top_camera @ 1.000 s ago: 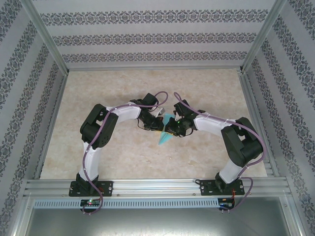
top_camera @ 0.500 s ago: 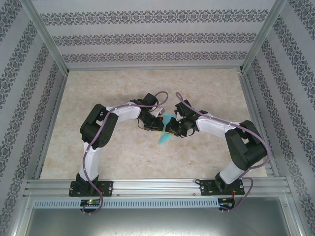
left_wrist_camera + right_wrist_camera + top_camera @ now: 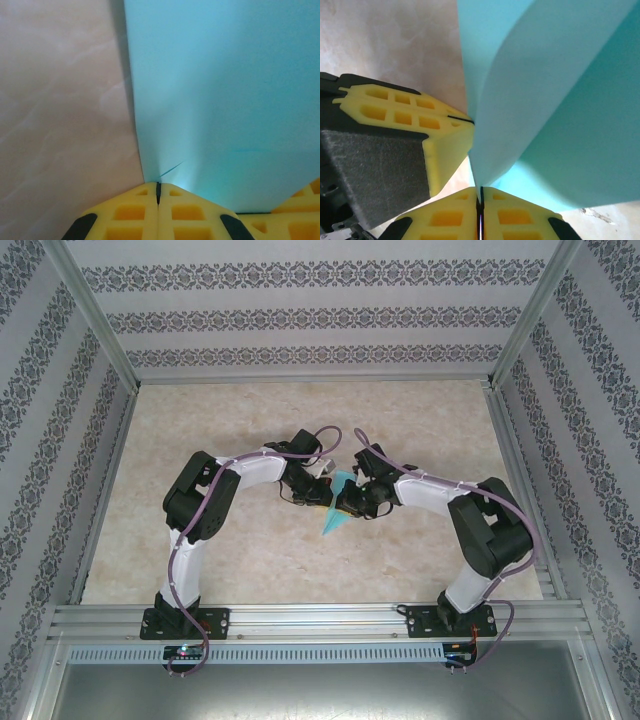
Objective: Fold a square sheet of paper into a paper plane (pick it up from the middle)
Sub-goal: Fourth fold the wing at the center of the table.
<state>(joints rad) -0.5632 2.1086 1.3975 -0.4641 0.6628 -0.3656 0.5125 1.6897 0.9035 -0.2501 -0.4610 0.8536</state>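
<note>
– Over the beige marbled table, near end first: where's the narrow pointed turquoise paper plane?
– Mid-table, between the arms, tip towards the bases. Can't tell if it touches down.
– Hands?
– Left hand clenched on one paper edge. Right hand clenched on a fold just beside it.
– Far end?
– Pokes out just past both hands.

No legible text, label, brand, number or sign on any surface.
</note>
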